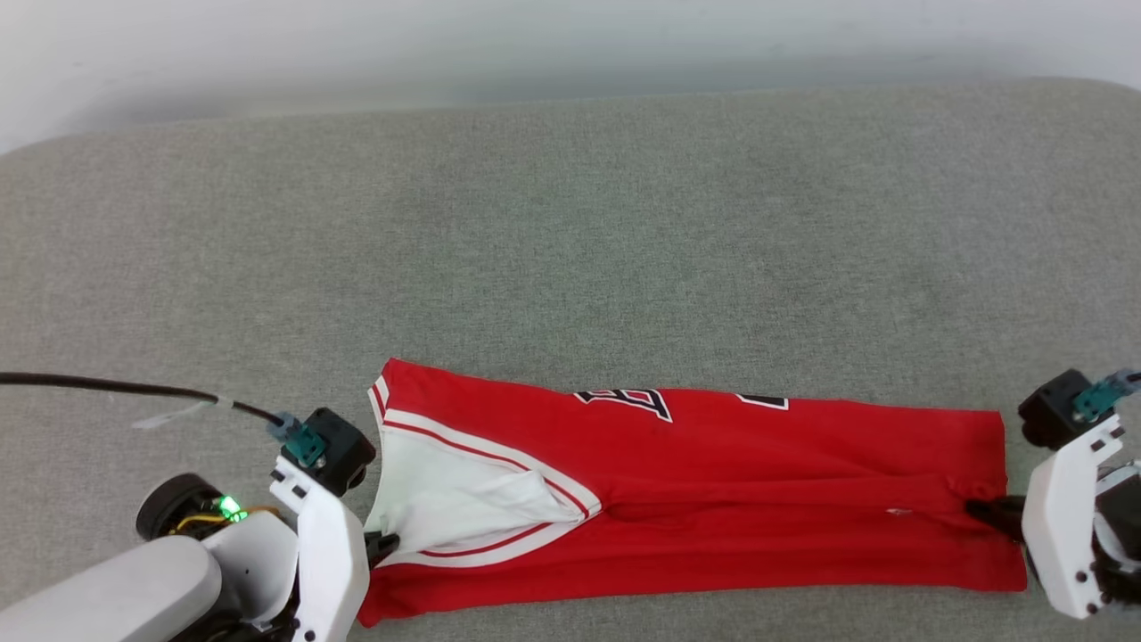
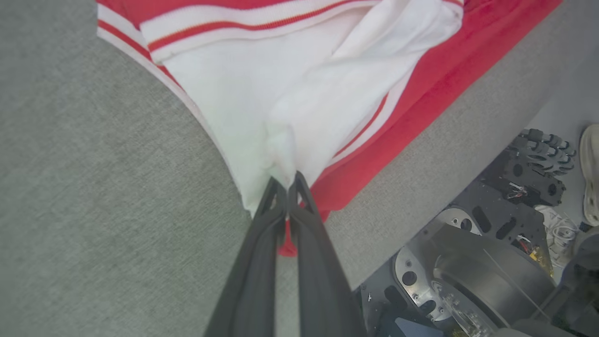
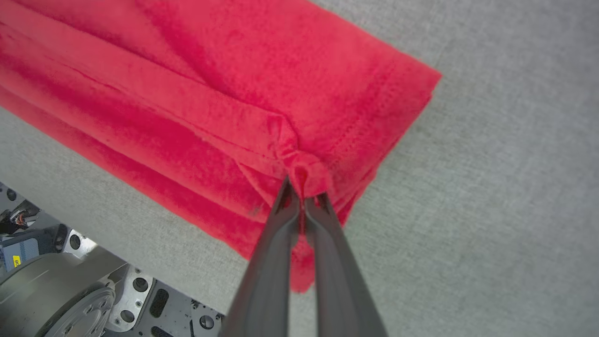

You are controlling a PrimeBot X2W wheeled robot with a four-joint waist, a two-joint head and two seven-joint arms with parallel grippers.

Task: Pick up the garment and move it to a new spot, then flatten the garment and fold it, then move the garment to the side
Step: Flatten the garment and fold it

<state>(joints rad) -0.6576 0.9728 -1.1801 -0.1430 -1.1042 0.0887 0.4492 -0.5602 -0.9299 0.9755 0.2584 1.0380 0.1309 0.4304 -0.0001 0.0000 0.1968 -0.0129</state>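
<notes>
**Item:** the garment (image 1: 758, 499), a red sleeveless jersey with white cloth at one end and red-and-white stripe trim

**Location:** on the grey table (image 1: 570, 223), lying as a long band along the table's near edge; I judge it already folded lengthwise

**Handling (my judgement):** light, soft, limp knit. It will sag between grips and the layers may slide over one another. Not fragile. Best taken at the two ends of the band

**Left gripper** (image 2: 286, 181): fingers together, pinching the white cloth at the band's end toward the table's left

**Right gripper** (image 3: 299, 187): fingers together, clamped on a bunched tuck of the red hem (image 3: 365, 117) at the end toward the table's right

**Writing:** dark, white-edged lettering (image 1: 624, 403) on the side of the band away from the table's near edge, cut off by the fold; I can't read it. No brand label that I can make out
</notes>
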